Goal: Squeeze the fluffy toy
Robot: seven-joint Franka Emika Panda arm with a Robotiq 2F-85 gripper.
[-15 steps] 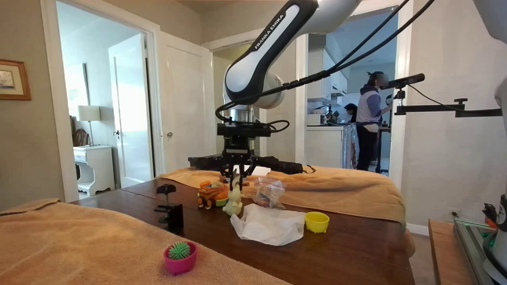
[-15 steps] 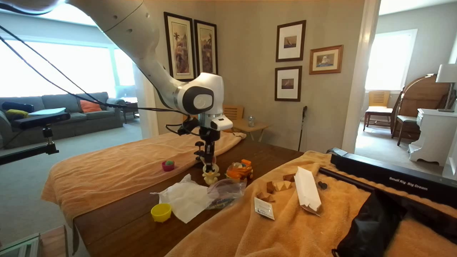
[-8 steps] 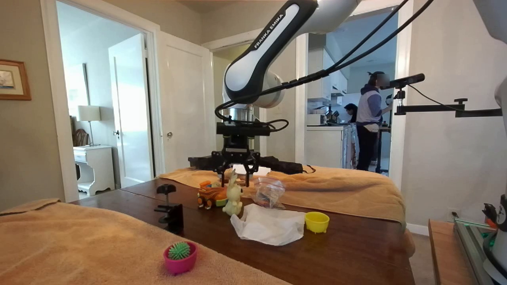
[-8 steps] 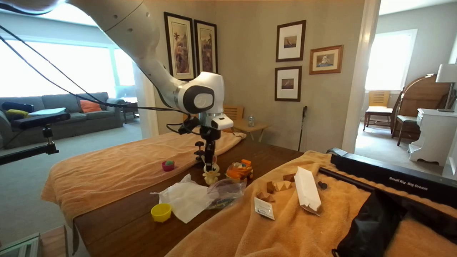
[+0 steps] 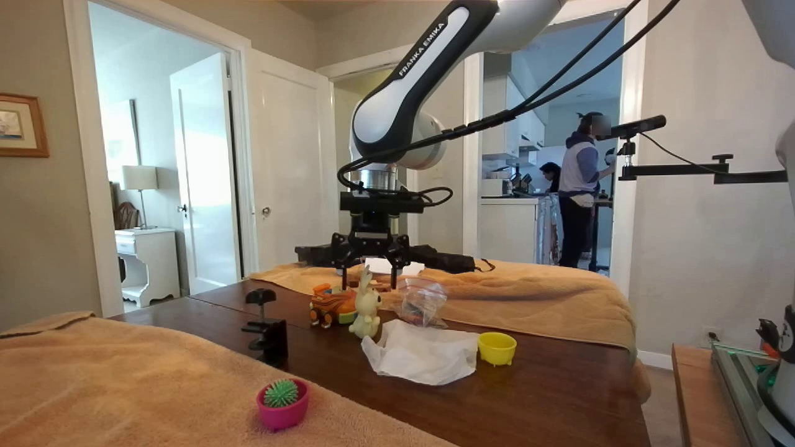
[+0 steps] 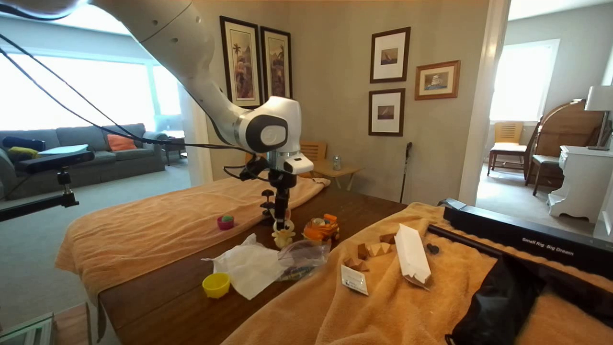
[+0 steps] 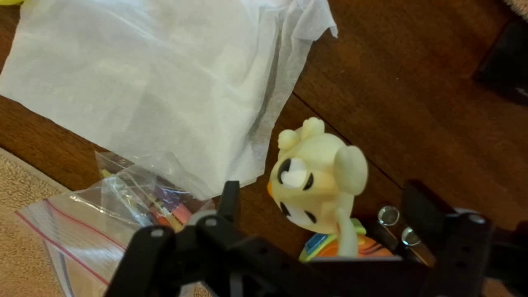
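Observation:
The toy, a pale yellow rabbit figure (image 5: 366, 315) with long ears, stands upright on the dark wooden table; its surface looks smooth rather than fluffy. My gripper (image 5: 368, 284) is right above it, pointing down with its fingers spread wide. Between them, in that exterior view, the rabbit's ears reach up. In the wrist view the rabbit's head (image 7: 307, 187) appears in the gap of the gripper (image 7: 321, 194), with space on both sides and neither finger seen touching it. The lower end of one ear is cut off there by the gripper's body.
An orange toy truck (image 5: 333, 305) stands close beside the rabbit. Around it lie a white sheet (image 5: 425, 352), a clear zip bag (image 5: 422, 303) and a yellow cup (image 5: 497, 349). A black clamp (image 5: 267, 332) and a pink bowl (image 5: 282, 415) with a green spiky ball (image 5: 281, 393) are nearer that camera.
The fingers were close together at the rabbit's ears one second ago; they have since spread wide, their tips a little higher. The rabbit stays standing in the same place.

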